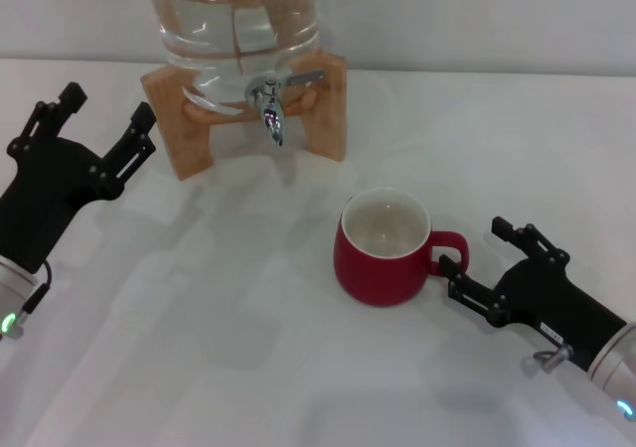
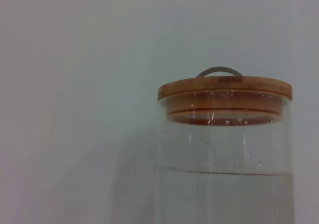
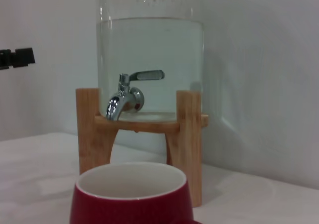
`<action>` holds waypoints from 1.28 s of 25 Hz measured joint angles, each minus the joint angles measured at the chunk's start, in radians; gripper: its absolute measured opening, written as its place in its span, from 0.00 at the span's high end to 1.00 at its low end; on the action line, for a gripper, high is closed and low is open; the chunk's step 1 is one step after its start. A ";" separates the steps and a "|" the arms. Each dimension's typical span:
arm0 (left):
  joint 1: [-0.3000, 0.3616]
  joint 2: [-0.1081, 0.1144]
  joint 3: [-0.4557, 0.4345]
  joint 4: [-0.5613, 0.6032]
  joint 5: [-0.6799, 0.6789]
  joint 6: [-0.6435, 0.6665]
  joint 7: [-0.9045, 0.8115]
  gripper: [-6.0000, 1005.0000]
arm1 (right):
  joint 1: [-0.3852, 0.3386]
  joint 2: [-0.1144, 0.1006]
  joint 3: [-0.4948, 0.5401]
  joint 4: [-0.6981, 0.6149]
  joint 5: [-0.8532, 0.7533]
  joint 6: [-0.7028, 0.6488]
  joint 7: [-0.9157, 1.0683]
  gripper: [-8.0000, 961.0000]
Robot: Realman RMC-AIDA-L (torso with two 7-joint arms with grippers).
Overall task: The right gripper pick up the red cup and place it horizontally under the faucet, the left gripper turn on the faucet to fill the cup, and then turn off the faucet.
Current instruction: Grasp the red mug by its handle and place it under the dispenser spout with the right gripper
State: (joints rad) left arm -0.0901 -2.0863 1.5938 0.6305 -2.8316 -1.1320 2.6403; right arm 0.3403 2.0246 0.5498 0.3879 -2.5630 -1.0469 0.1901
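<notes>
The squat glossy red ceramic cup (image 1: 385,249) stands upright on the white surface (image 1: 248,368), well short of the small chrome faucet (image 1: 270,104) on the glass jar; its loop handle points at the black forked right hand (image 1: 472,258), whose fingers are apart, straddling that handle; the black left hand (image 1: 104,119), fingers spread, hovers beside the wooden stand (image 1: 174,134), nearer the lever.

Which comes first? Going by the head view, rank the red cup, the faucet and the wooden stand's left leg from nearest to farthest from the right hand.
Measured from the right hand:
1. Red cup: right beside the hand, its handle at the open fingertips.
2. Faucet: behind the cup, toward the left, under the jar.
3. Wooden stand's left leg: farthest, beyond the faucet, nearer the left hand.
</notes>
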 joint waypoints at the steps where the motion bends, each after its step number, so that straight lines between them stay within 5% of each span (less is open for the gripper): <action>1: 0.000 0.000 0.000 0.000 0.000 0.000 0.000 0.14 | 0.002 0.000 0.002 0.000 0.001 0.005 0.000 0.10; 32: -0.016 0.000 0.000 -0.011 0.000 0.000 -0.002 0.14 | 0.017 0.002 0.033 0.011 0.028 0.052 0.000 0.12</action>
State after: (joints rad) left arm -0.1064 -2.0862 1.5938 0.6197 -2.8316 -1.1321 2.6384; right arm 0.3574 2.0264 0.5830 0.3992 -2.5352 -0.9953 0.1902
